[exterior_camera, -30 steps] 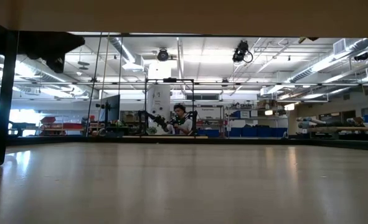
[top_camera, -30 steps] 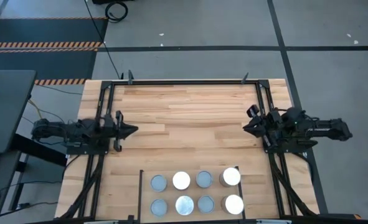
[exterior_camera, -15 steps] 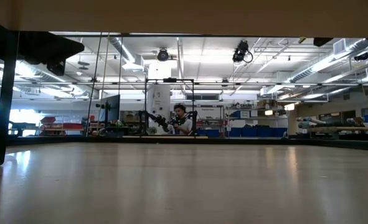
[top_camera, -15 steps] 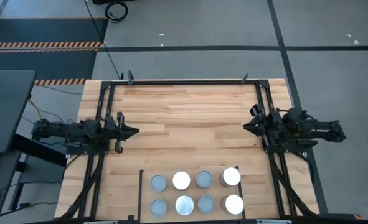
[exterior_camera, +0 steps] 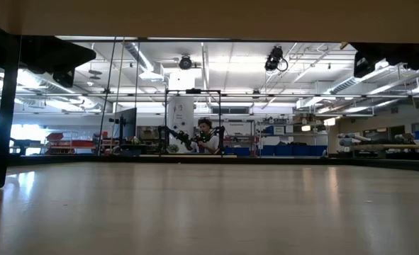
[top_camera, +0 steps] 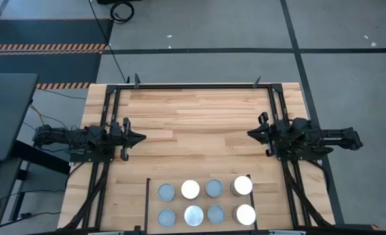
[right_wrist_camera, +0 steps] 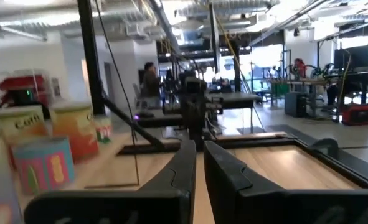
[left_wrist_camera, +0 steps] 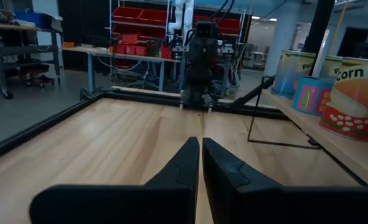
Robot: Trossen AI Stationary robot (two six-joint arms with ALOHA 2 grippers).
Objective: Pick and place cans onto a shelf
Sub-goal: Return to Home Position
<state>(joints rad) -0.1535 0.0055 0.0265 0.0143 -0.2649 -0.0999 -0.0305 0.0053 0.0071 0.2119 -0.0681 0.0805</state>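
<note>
Pincers first: from above, the left pincer (top_camera: 137,137) and the right pincer (top_camera: 251,134) face each other across the table (top_camera: 193,111), both pinched shut on nothing. The eight cans (top_camera: 206,201) stand in two rows on the shelf (top_camera: 152,212), off to one side between the two pincers and well apart from either. I'd say the placing is finished and the arms are homing, so the next move only calls for tucking in clear of the shelf. The low view shows no can. In the left wrist view a corn can (left_wrist_camera: 358,93) reads "Corn", and a farther can (left_wrist_camera: 294,64) begins "Pe". In the right wrist view a pale can (right_wrist_camera: 22,127) reads "Corn" too.
</note>
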